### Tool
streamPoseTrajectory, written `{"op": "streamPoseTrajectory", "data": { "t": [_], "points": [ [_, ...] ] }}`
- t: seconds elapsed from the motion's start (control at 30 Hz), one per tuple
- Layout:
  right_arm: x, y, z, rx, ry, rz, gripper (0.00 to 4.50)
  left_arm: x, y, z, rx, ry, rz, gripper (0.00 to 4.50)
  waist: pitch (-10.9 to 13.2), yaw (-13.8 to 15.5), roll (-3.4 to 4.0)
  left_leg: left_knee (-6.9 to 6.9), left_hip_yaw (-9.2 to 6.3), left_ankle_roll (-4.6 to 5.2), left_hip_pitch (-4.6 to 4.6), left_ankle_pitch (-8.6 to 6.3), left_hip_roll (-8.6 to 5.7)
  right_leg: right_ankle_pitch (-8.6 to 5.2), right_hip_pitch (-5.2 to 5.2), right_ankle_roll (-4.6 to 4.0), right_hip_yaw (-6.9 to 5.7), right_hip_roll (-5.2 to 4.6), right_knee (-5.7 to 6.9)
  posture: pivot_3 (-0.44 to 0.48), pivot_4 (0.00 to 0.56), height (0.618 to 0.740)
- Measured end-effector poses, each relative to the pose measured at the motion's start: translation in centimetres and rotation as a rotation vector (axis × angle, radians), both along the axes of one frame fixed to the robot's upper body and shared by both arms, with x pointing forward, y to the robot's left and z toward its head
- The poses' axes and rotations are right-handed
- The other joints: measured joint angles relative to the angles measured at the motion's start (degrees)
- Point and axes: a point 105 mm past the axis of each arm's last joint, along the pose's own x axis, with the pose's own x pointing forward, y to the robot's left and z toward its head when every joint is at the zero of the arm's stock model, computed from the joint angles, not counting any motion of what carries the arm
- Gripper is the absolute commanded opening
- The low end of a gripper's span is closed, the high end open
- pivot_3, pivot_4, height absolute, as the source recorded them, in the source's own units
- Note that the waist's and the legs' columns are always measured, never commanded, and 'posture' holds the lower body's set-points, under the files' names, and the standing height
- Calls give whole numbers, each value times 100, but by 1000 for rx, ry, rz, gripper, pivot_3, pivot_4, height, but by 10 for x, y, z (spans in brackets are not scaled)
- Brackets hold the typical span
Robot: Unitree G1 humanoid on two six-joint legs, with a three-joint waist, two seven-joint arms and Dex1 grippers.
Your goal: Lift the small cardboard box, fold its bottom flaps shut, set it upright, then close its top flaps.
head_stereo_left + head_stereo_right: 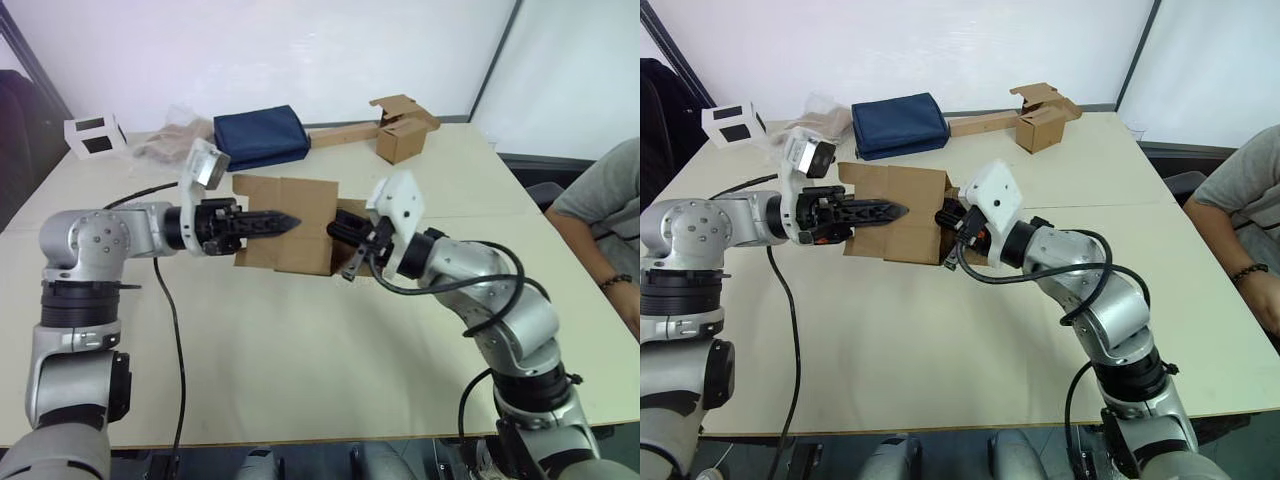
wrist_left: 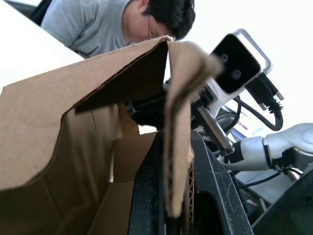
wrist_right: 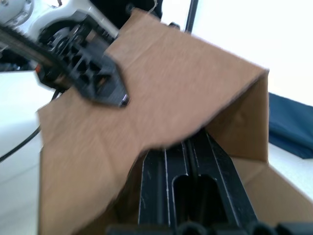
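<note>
Plain brown corrugated cardboard box [image 1: 290,225] held aloft by closed left gripper [image 1: 285,221], right gripper [image 1: 347,230] only reaching in; flaps unfolded.

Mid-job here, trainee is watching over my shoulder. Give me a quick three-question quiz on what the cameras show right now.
1. True or false: the small cardboard box is held between both grippers.
2. What does the left gripper clamp? A) a box flap B) the blue pouch C) a cable
3. Which box stands at the table's far left corner?

Key
1. False; the right gripper only reaches in from the opposite side.
2. A; the left wrist view shows cardboard pinched between the fingers.
3. The white box with black windows.
</note>
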Motion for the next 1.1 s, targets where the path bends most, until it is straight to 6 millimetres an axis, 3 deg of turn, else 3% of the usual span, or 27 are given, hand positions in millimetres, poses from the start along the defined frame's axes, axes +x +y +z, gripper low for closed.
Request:
{"op": "streamPoseTrajectory", "data": {
  "t": [0.3, 0.4, 0.47, 0.57, 0.7, 0.87, 1.1],
  "points": [
    [2, -46, 0, 40, 68, -109, 0, 9, 2, -2, -10, -5, 41, 59, 0, 40, 0, 0, 0, 1, -1, 0, -1, 0, 0, 0, 0, 0, -1, 0, 150, 740],
    [-1, -72, -13, 38, 144, -185, 0, 12, 4, -2, -13, -13, 56, 59, 0, 47, -1, 1, 1, 1, -1, -1, -2, 0, 4, 0, 0, -2, -3, 0, 150, 740],
    [-4, -79, -27, 29, 201, -204, 0, 13, 4, -1, -16, -12, 58, 59, 0, 32, -1, 0, 1, 1, 1, -1, -1, 0, 3, 0, 0, 1, 0, 0, 150, 740],
    [-9, -79, -41, 24, 255, -202, 0, 13, 2, 0, -23, -16, 51, 59, 0, 5, 0, -3, 1, 2, 3, -1, 0, 0, 2, 0, 2, 4, 1, 0, 150, 740],
    [-10, -76, -45, 40, 271, -197, 0, 13, 1, 0, -25, -16, 50, 59, 0, 17, -1, -2, 1, 2, 3, -1, 0, 0, 2, 0, 2, 3, 0, 0, 150, 740],
    [-9, -45, -39, 110, 260, -111, 0, 13, 0, 2, -28, -22, 42, 59, 1, 19, 0, -2, 1, 1, 3, -1, 0, 0, 2, 0, 2, 3, 1, 0, 150, 740],
    [-10, -18, -27, 122, 234, -13, 0, 13, -1, 3, -30, -23, 38, 59, 0, 27, 0, -1, 0, 0, 2, 0, -1, 0, 2, 0, 1, 2, 0, 0, 150, 740]
  ]
}}
